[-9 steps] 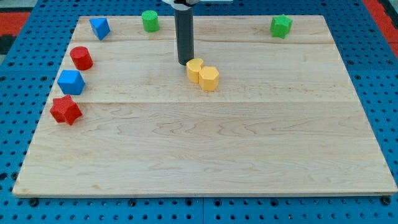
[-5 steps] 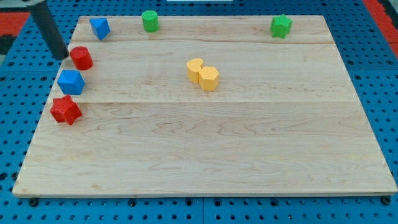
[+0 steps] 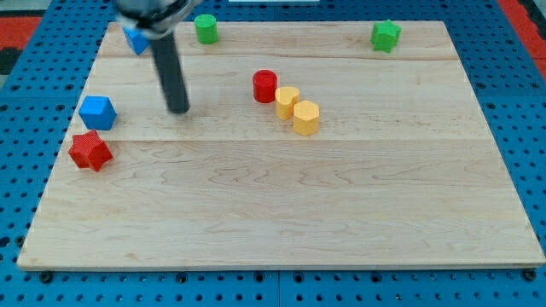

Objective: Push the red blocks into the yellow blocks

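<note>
A red cylinder [image 3: 265, 86] stands just above the board's middle, touching a yellow heart-shaped block, which touches a yellow hexagonal block [image 3: 306, 118] on its lower right. A red star block [image 3: 90, 150] lies near the board's left edge. My tip [image 3: 178, 111] is on the board well to the left of the red cylinder and to the right of a blue block [image 3: 97, 112]. It touches no block.
A second blue block [image 3: 134, 38] sits at the top left, partly behind the rod. A green cylinder [image 3: 205, 28] and a green star block [image 3: 386, 35] lie along the top edge. The wooden board [image 3: 281, 205] lies on a blue pegboard.
The red cylinder has moved from the left edge rightwards into the yellow heart-shaped block. Both yellow blocks have shifted a little right and down. My tip now stands left of them.
</note>
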You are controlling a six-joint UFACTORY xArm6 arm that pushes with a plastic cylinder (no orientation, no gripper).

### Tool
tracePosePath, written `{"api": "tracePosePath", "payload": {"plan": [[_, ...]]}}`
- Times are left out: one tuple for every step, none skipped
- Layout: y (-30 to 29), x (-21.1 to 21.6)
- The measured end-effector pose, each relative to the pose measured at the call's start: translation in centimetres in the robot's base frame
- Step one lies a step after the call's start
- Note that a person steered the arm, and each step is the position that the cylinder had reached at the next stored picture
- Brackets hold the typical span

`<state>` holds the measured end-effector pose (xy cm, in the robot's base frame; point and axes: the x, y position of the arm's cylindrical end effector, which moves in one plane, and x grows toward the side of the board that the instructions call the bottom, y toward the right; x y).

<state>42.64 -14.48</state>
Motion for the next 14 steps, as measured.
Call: {"api": "tracePosePath", "payload": {"plan": [[-0.8,10.8],[-8.2,11.6],[-9.9,6.9],[-9.8,3.7],[-11.9,4.2],[-14.4,3.1],[-10.4,0.8],[-4.5,-1.0],[0.0,-1.9],[-1.5,-1.9],[-3.7,-2.7],[-3.7,-4.3],[-3.7,-5.0],[-3.3,-5.0]]}}
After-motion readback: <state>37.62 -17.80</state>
